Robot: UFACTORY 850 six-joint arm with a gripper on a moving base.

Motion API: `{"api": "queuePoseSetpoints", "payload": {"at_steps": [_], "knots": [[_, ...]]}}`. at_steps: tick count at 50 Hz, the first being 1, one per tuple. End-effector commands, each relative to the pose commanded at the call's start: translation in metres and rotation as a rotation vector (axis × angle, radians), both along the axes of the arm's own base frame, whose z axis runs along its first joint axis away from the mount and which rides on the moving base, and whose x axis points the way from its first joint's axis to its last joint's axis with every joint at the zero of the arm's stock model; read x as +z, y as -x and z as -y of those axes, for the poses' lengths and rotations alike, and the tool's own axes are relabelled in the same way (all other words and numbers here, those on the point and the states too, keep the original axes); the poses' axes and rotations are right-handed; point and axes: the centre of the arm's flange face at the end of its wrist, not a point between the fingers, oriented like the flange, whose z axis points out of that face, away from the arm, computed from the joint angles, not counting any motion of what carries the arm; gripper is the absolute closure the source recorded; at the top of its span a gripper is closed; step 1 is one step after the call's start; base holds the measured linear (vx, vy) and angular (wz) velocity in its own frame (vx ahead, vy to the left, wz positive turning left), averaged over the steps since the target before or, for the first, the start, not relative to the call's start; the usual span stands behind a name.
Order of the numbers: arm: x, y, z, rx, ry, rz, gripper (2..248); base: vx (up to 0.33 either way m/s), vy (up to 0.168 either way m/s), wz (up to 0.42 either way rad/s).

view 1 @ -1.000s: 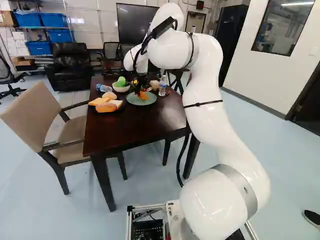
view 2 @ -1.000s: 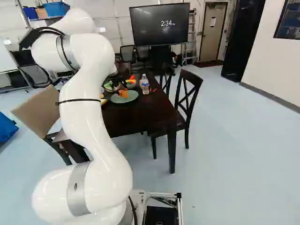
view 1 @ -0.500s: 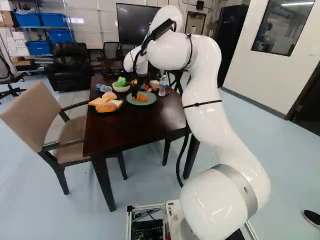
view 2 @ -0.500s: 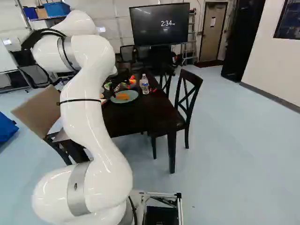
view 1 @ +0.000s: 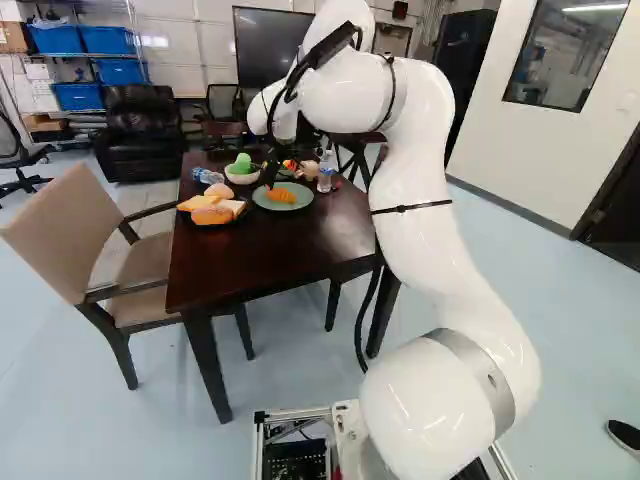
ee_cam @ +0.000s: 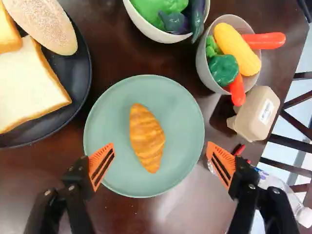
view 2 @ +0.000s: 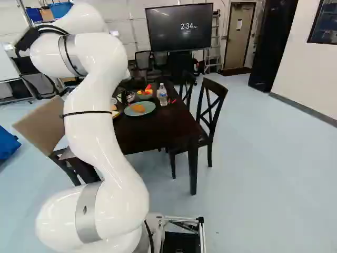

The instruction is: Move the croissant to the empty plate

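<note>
1. Dark brown worktop (view 1: pixel 270 250): a broad stretch runs from the plates to the near edge. A tan chair (view 1: pixel 75 230) stands at its side in the left base view; a dark cross-backed chair (view 2: pixel 209 112) stands at its right in the right base view.
2. Green plate (ee_cam: pixel 109 117): narrow strip of worktop separating it from the dark plate (ee_cam: pixel 84 90) of bread. The croissant is inside its rim, with green surface on all sides.
3. Claw (view 1: pixel 271 180): fingers spread wide, well beyond the croissant's width; holding nothing. In the wrist view, the orange pads (ee_cam: pixel 101 165) stand at opposite sides of the green plate. Whether either touches the rim, cannot tell. One finger partly overlaps the clear bottle (ee_cam: pixel 280 187).
4. Grey bowl (ee_cam: pixel 203 68), holding vegetables: near the green plate, apart from it.
5. Croissant (ee_cam: pixel 147 139): on the green plate, between the fingers and slightly ahead, touching neither.
</note>
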Motion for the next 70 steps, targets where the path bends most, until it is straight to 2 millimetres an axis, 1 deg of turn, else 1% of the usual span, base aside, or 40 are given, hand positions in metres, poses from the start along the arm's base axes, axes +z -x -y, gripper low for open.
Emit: {"api": "queuePoseSetpoints", "payload": {"at_steps": [7,19,37,70], "knots": [[0.011,0.01,0.004,-0.002,-0.001,0.003,3,0.0,0.0,0.0],[0.029,0.034,0.015,-0.007,-0.001,0.003,3,0.0,0.0,0.0],[0.031,0.059,0.037,-0.026,0.007,-0.022,3,0.0,0.0,0.0],[0.033,0.102,0.086,-0.102,-0.006,-0.065,3,0.0,0.0,0.0]]}}
